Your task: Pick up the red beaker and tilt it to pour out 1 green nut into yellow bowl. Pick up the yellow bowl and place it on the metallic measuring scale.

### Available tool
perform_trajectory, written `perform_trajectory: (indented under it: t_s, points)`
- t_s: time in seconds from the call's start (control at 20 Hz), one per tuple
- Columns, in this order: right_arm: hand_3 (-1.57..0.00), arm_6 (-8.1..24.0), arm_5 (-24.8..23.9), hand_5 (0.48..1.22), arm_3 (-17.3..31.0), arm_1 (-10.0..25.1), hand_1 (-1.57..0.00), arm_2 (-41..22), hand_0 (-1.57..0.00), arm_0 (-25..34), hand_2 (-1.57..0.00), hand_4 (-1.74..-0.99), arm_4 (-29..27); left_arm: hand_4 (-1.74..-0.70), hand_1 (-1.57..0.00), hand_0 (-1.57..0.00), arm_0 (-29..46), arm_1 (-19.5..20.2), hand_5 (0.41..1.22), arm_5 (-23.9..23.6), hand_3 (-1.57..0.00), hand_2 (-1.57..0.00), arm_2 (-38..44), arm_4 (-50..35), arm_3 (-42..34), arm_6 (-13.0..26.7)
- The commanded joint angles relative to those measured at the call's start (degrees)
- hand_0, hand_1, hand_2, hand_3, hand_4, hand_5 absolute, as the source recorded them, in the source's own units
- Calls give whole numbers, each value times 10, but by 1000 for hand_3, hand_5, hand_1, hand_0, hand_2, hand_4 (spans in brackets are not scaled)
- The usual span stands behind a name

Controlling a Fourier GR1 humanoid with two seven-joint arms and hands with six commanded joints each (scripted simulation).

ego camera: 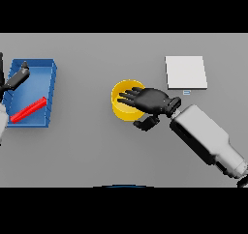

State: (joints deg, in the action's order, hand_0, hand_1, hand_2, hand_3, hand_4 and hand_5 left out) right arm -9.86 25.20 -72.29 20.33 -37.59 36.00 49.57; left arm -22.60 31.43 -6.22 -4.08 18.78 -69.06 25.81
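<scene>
The yellow bowl (123, 107) stands mid-table. My right hand (154, 101) reaches over its right rim from the right, open, with straight fingers spread above the bowl's inside and the thumb low beside the outer wall. The bowl's inside is mostly hidden by the hand, and no green nut shows. The red beaker (28, 110) lies on its side in the blue tray (48, 73) at the far left. My left hand (18, 76) hovers open over the tray's upper left corner, apart from the beaker. The metallic scale (186, 72), a pale square plate, lies right of the bowl and further back.
The blue tray has raised walls around the beaker. A small display strip (186, 91) sits at the scale's near edge, just above my right wrist.
</scene>
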Motion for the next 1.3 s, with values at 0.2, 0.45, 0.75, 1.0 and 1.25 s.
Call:
perform_trajectory:
  t_s: [0.2,0.45,0.75,1.0,1.25]
  points:
    - [1,-5,11,734,41,-14,1,-21,1,33,1,-1258,15,-744,1,1,6,4,697,3,1,1,3,-3,-2,-5]
    - [-2,-1,22,740,91,-30,1,-32,1,54,1,-1270,21,-746,1,1,2,5,698,1,1,1,5,-3,4,-5]
    - [-141,36,63,805,105,-48,-36,-20,-26,56,-71,-1302,4,-750,1,1,0,7,701,2,1,1,6,-3,7,-7]
    - [-552,1,70,1064,103,-38,-983,-24,-993,55,-959,-1514,-3,-756,1,1,5,8,703,-1,1,1,6,-1,5,-8]
    - [-1210,17,80,1170,93,-35,-1378,-28,-1382,52,-1234,-1666,-13,-747,1,1,-4,8,692,4,1,1,2,2,13,-6]
